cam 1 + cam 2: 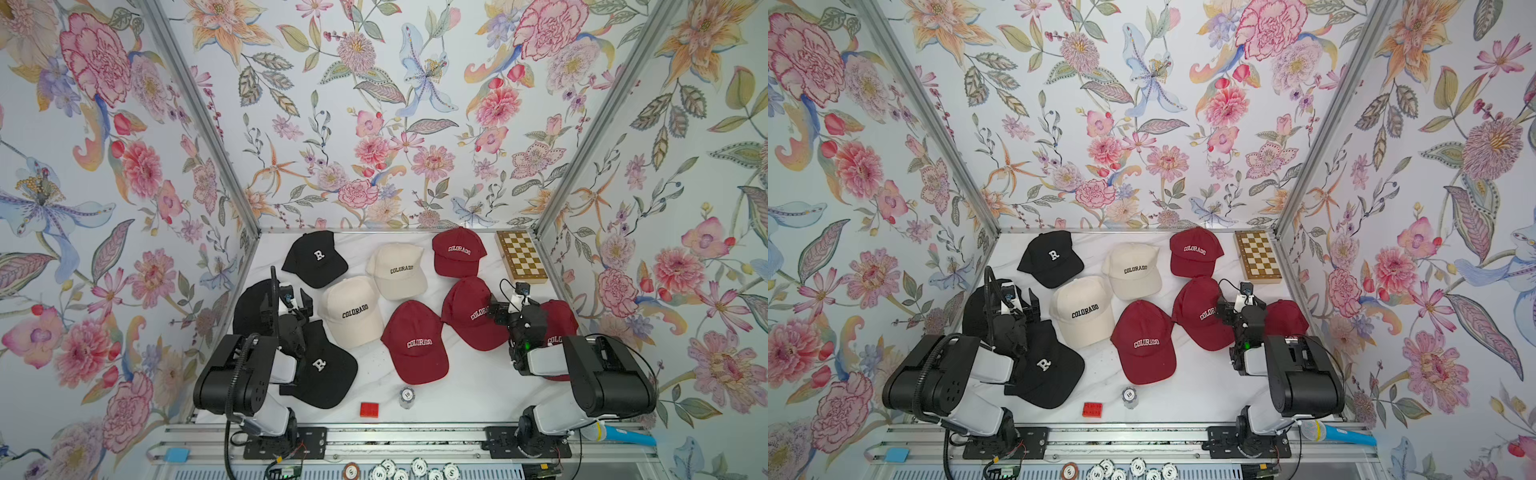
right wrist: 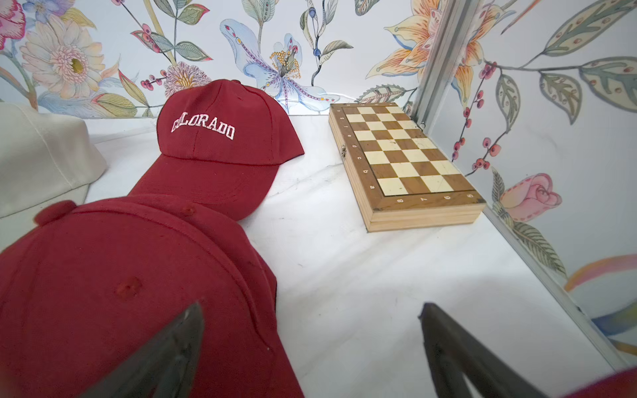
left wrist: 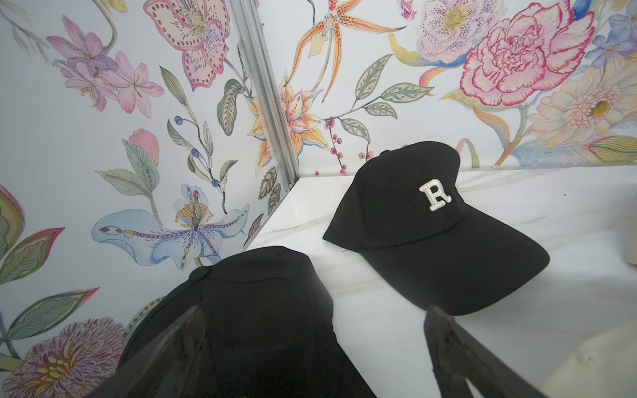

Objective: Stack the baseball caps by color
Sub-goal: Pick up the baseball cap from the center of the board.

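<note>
The baseball caps lie singly on the white table in both top views. Three black "R" caps sit at the left: one far point(image 1: 314, 258), one near point(image 1: 324, 370), one point(image 1: 249, 305) half hidden behind my left arm. Two cream caps point(image 1: 397, 270) point(image 1: 351, 311) lie in the middle. Several maroon caps point(image 1: 457, 251) point(image 1: 415, 340) point(image 1: 469, 311) point(image 1: 559, 320) lie at the right. My left gripper point(image 3: 312, 330) hangs open over the hidden black cap's point(image 3: 248, 310) edge. My right gripper point(image 2: 312, 327) hangs open over a maroon cap's point(image 2: 138, 282) edge. Neither holds anything.
A wooden chessboard point(image 1: 521, 257) lies in the far right corner. A red brick point(image 1: 369, 409) and a small stack of poker chips point(image 1: 406, 397) sit near the front edge. Floral walls close in the left, back and right sides.
</note>
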